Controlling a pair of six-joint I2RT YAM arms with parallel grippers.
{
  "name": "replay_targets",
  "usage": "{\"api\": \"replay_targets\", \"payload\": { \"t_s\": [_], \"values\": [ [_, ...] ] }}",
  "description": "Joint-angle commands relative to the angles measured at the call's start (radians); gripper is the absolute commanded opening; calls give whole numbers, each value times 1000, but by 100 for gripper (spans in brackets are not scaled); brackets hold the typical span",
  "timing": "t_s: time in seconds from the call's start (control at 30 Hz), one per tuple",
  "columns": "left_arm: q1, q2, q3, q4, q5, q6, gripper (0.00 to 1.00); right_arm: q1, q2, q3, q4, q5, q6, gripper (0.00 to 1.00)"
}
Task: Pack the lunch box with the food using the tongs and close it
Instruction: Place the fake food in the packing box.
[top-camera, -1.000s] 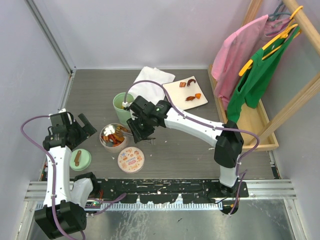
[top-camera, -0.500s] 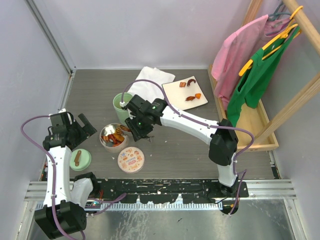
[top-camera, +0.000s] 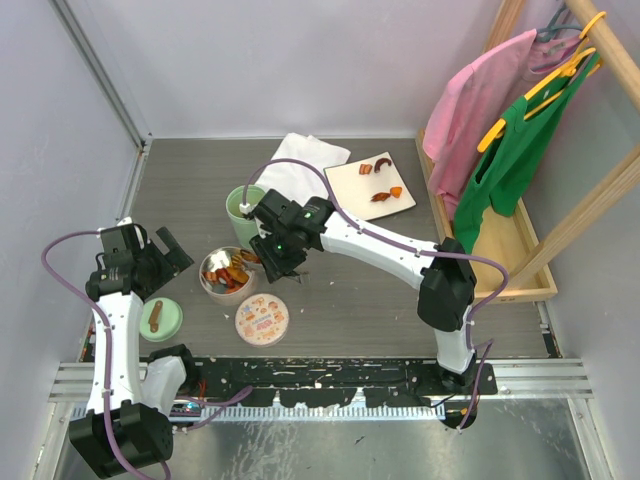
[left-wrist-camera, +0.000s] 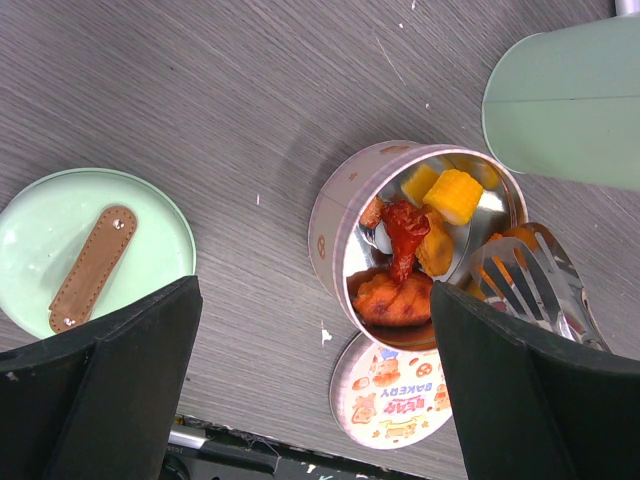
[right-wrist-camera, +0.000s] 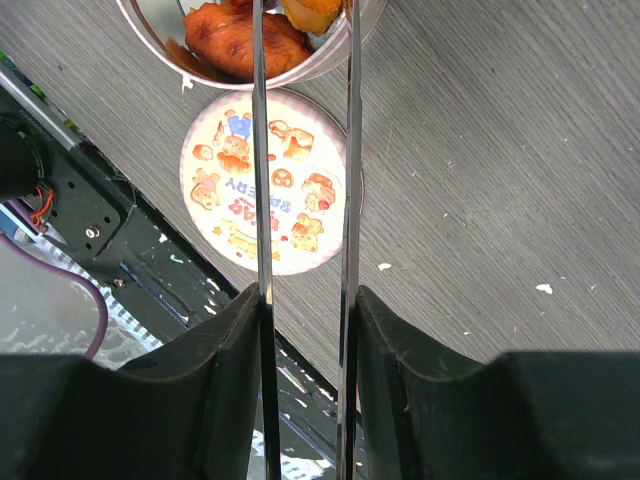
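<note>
Your right hand (right-wrist-camera: 305, 300) clamps the tongs (right-wrist-camera: 262, 150) across both thin, springy arms. Their tips sit over the food (left-wrist-camera: 405, 235) in the lunch box (left-wrist-camera: 335, 215), right of centre in the left wrist view. The pieces look soft, greasy and light, so pinch each gently at its middle. Your left hand (left-wrist-camera: 315, 385) gapes empty.

Left arm: its gripper (top-camera: 168, 250) is poised left of the lunch box, jaws spread wide.
Right arm: stretched across the grey table (top-camera: 360, 300), its gripper (top-camera: 275, 262) at the lunch box's right rim, jaws hidden from above.
Lunch box (top-camera: 207, 285): round tin, open, with orange and red food (top-camera: 229, 271) inside.
Lids: illustrated lid (top-camera: 261, 319) flat just in front of the tin; mint-green lid (top-camera: 160, 320), brown knob up, to its left.
Behind: mint-green cup (top-camera: 243, 212), white cloth (top-camera: 305, 165), white plate (top-camera: 348, 180) with a few pieces.
Right edge: wooden rack (top-camera: 520, 255) hung with pink shirt (top-camera: 465, 110) and green shirt (top-camera: 510, 150).
</note>
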Motion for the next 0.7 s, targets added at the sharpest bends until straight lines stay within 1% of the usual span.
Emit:
{"api": "replay_targets", "payload": {
  "t_s": [0.0,0.17,0.33,0.5,0.67],
  "values": [
    [-3,-7,21,26,-3,8,98,6,-36,31,21,6,4,43],
    [-3,-5,21,26,-2,7,98,5,-51,32,17,13,7,45],
    [-3,-6,21,25,-2,7,98,6,-70,28,12,24,13,48],
    [-3,-6,21,25,-2,7,98,6,-95,20,13,34,20,48],
    [-3,-4,20,25,-2,6,98,5,-147,-9,39,78,36,48]
  ]
}}
